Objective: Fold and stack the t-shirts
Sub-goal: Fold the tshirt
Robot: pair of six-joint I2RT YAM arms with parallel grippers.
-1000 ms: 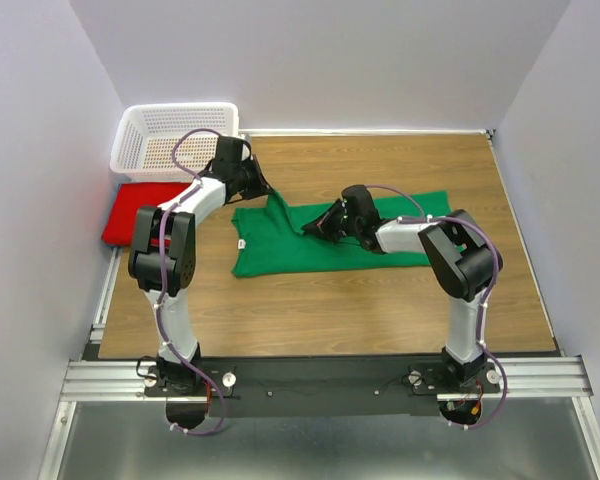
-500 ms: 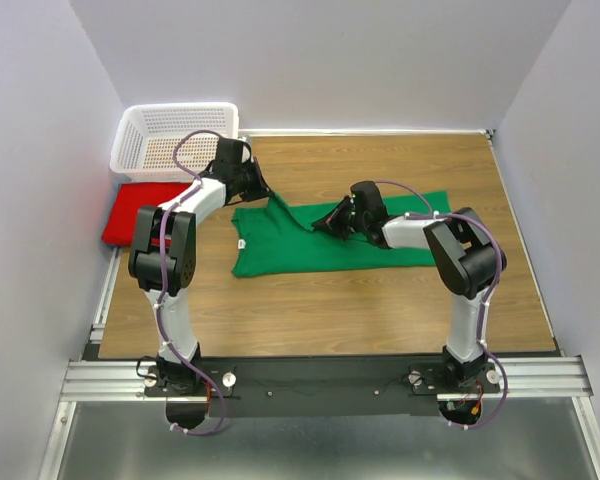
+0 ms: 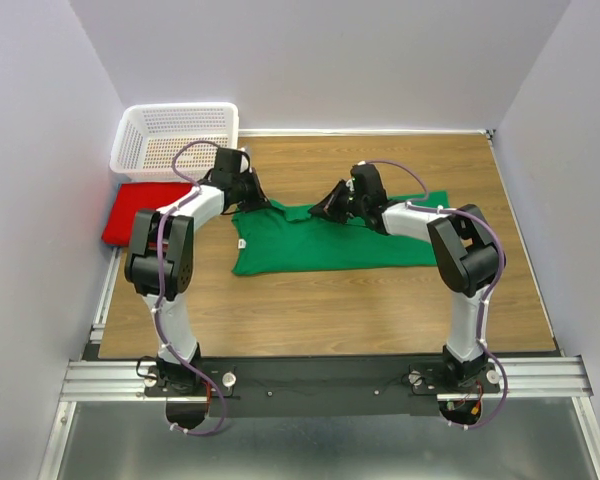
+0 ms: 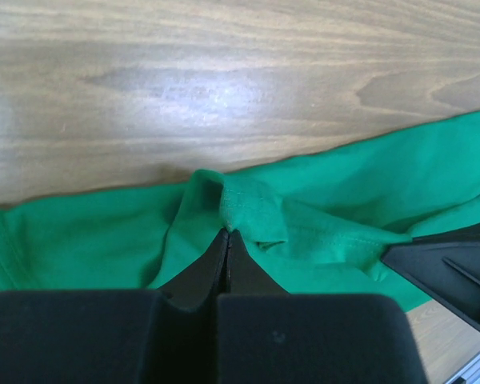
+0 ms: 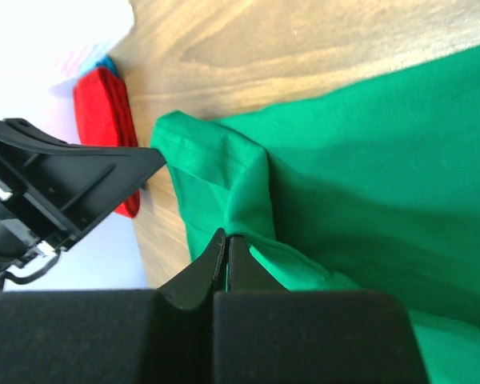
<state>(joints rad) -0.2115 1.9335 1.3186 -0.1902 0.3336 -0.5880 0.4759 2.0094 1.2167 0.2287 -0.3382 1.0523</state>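
We take the white basket at the far left corner of the bench as our mark. The green t-shirt lies spread on the bench to the right of the basket and nearer the arm bases. Its long side runs across the bench, and most of the cloth is flat. The left fingers are pressed together on the shirt's far corner, the one closest to the basket. From the left wrist we see them pinching a small raised ridge of green cloth with no gap between them. The right fingers grip the same far edge, a little farther from the basket. In the right wrist view they are likewise clamped on a fold of green fabric lifted off the wood. Between the two grips the edge bunches into soft creases, and each wrist view shows the other arm's black gripper body just beside its own hold. The red t-shirt lies just on the near side of the basket, well apart from the green one. It looks like a compact folded pad at the bench's left edge, though we cannot tell whether it rests wholly on the wood.
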